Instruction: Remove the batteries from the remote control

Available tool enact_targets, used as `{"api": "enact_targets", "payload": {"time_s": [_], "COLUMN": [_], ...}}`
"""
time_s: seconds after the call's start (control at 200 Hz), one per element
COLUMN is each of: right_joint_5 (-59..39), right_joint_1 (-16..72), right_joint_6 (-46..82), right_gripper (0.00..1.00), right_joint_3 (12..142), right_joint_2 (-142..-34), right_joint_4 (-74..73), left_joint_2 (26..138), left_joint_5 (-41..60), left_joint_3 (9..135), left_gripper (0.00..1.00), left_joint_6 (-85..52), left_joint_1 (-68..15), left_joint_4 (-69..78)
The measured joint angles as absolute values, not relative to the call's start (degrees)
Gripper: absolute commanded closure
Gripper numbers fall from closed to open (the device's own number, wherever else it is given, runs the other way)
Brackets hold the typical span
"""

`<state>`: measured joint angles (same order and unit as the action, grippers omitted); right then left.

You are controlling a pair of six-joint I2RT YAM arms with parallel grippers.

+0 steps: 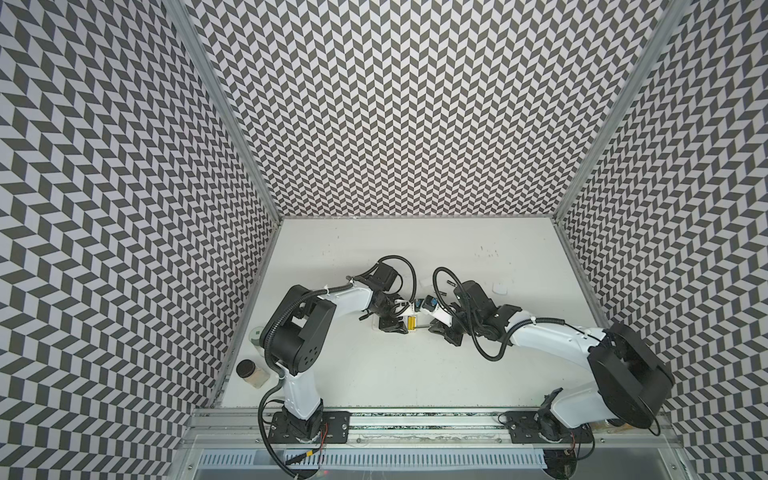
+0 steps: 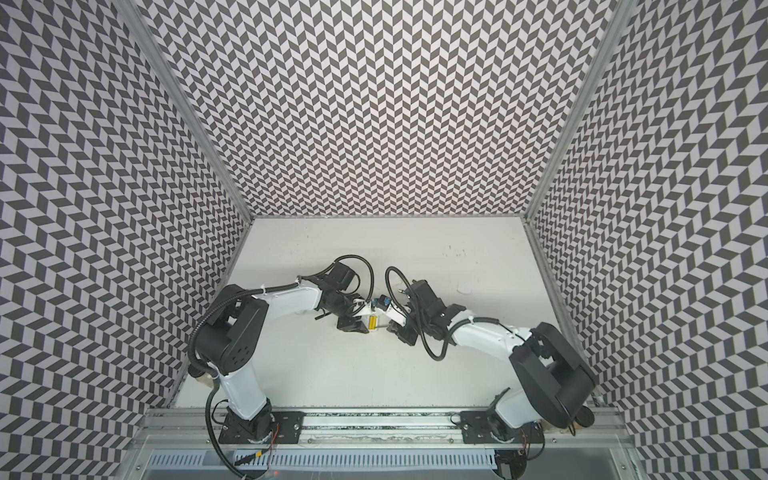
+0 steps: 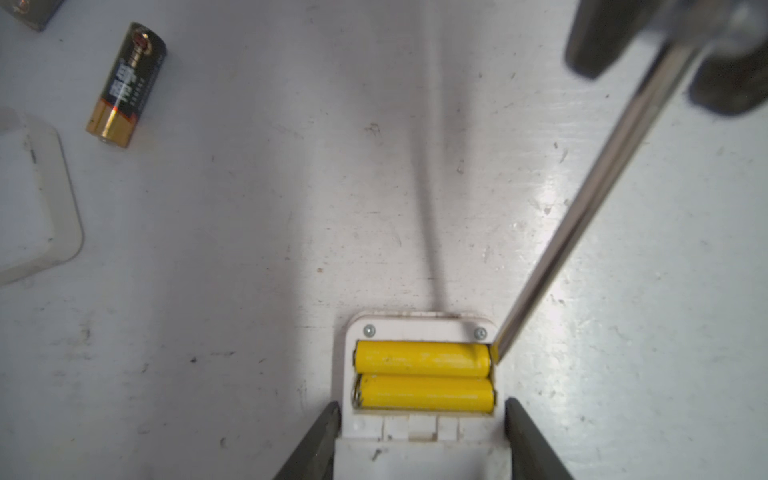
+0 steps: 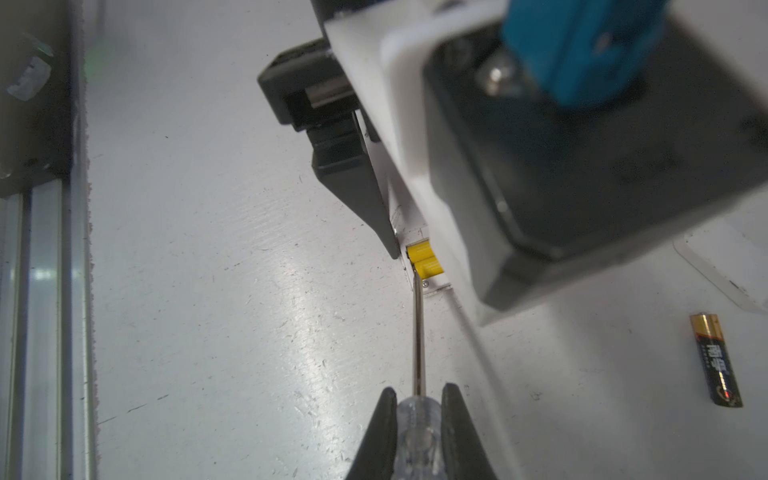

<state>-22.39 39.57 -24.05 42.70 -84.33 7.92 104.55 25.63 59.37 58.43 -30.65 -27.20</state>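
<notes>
Just below the centre of both top views, the left claw [image 3: 422, 415] clamped the white plastic remote control [image 3: 419, 330] across its width. Its jaws were about half spread and pressed against the remote's two long sides. The remote's open compartment faced up, with two yellow cylindrical batteries [image 3: 422, 358] seated side by side inside it, touching each other.

The right claw [image 4: 419, 395] was pinched narrowly on the clear handle of a clear-handled metal screwdriver [image 4: 419, 332]. The shaft slanted down to the compartment's corner, and the tip met the end of the yellow battery nearer the remote's end.

A black-and-gold battery [image 3: 126, 85] lay loose on the white table [image 3: 249, 208], well apart from the remote and near a flat white rectangular cover [image 3: 29, 199].
</notes>
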Motion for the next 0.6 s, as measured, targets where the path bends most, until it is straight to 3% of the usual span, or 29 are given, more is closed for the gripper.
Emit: {"api": "enact_targets", "payload": {"time_s": [0.601], "right_joint_5": [-23.7], "right_joint_1": [39.6], "right_joint_6": [-24.0], "right_gripper": [1.0], "right_joint_3": [43.9], "right_joint_2": [-87.2], "right_joint_4": [8.0], "left_joint_2": [104.6], "left_joint_5": [25.6], "left_joint_3": [59.4], "left_gripper": [0.5], "left_joint_6": [58.4], "left_joint_1": [-30.6], "left_joint_4": [-27.2]}}
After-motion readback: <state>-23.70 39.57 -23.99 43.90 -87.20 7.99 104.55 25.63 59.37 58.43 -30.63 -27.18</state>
